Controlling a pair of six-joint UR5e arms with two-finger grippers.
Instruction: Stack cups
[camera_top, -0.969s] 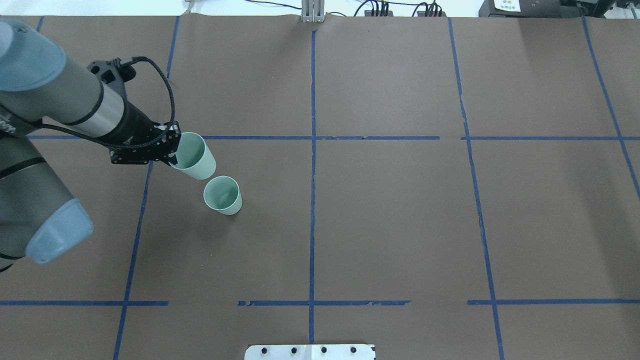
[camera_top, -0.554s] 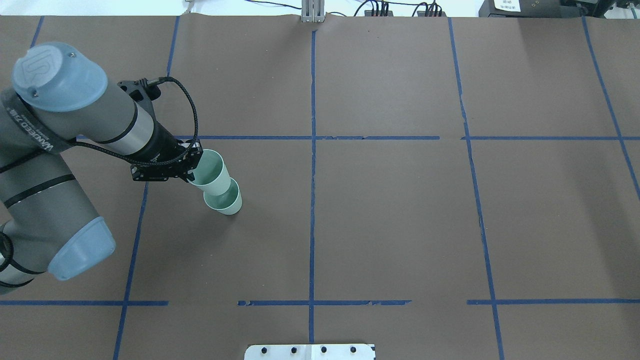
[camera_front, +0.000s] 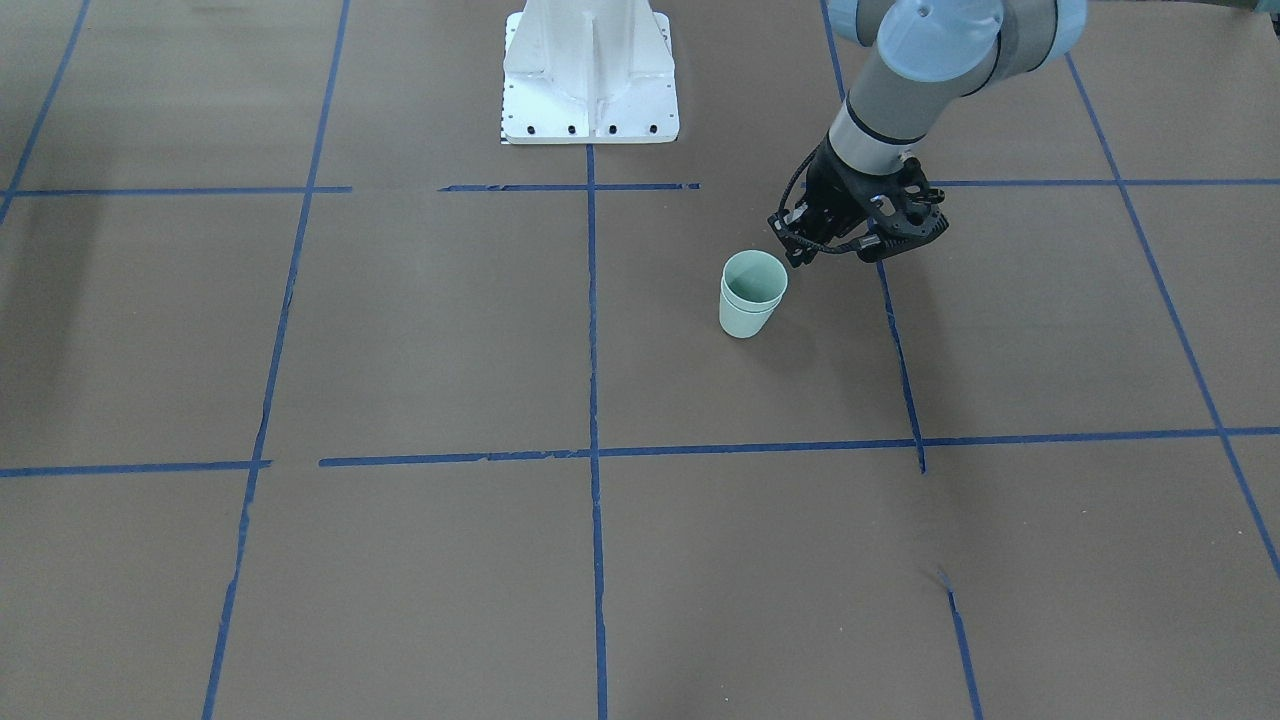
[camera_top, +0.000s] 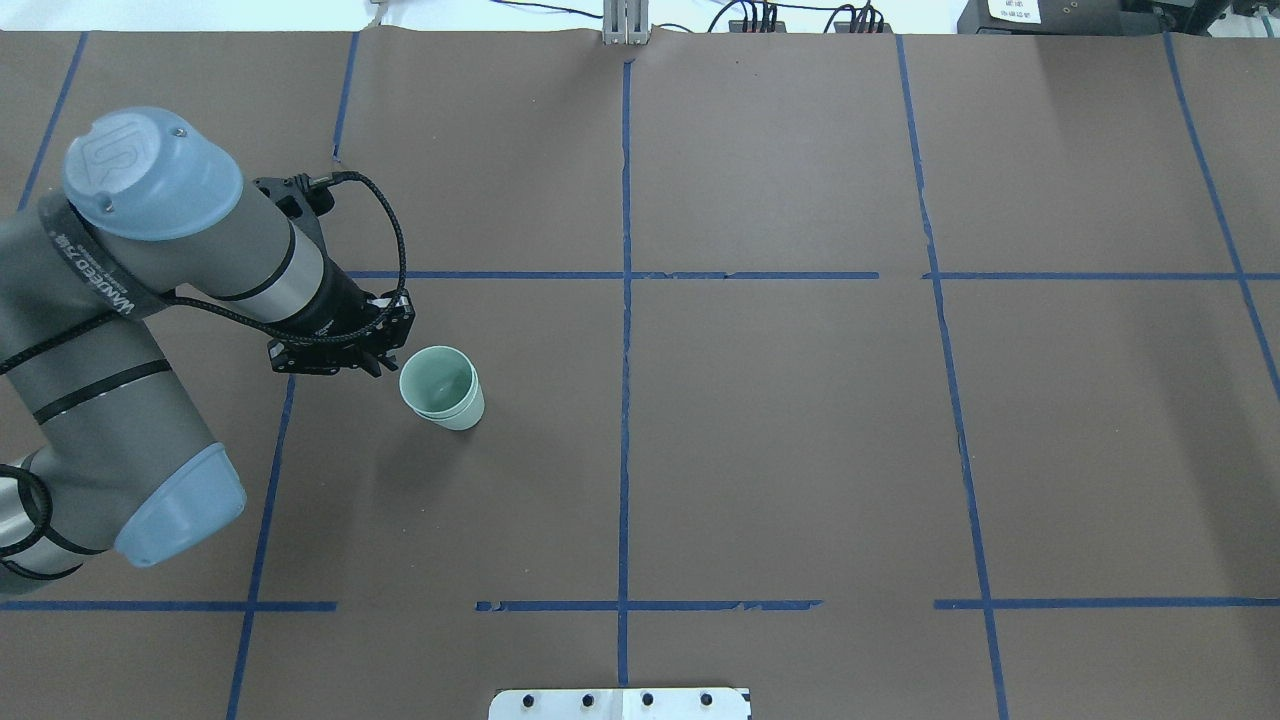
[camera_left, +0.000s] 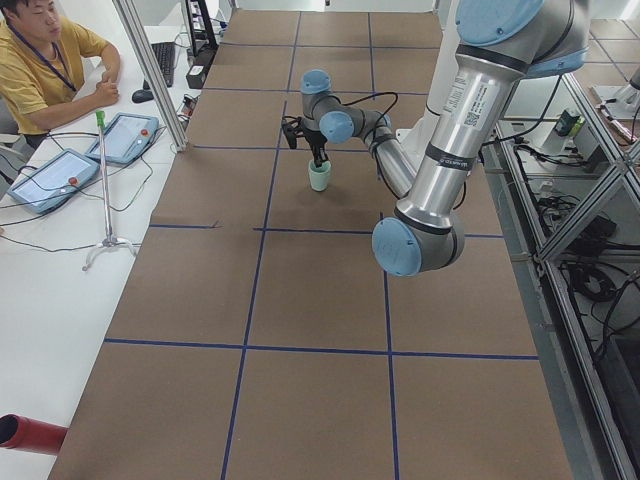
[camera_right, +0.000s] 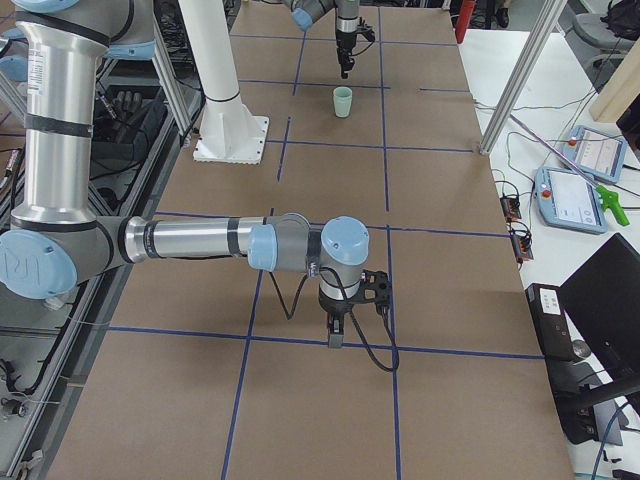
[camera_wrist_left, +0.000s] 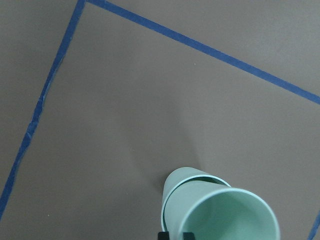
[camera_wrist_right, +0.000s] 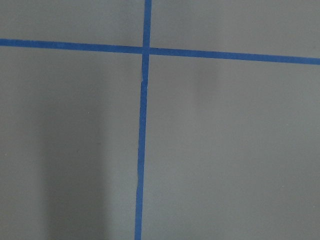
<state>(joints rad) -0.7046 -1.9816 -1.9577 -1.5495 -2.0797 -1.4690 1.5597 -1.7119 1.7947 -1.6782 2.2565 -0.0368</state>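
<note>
On your table (camera_top: 800, 450), the upper cup (camera_top: 437, 378) is sitting nested inside the lower cup (camera_top: 462, 420).
Left gripper (camera_top: 383, 358) is hovering just beside them, jaws apart; right gripper (camera_right: 335, 340): you cannot tell.

Overhead, front views oppose — share cups (camera_top: 440, 388); right wrist close, seemingly straight down.

Silver-grey tubes on the left arm (camera_top: 185, 250) are capped with pale blue joint covers (camera_top: 150, 175), logo and tiny screws included. The left gripper (camera_top: 376, 364) is done all black, braided black cable (camera_top: 400, 235) attached. The base (camera_front: 590, 70) is painted white.
</note>
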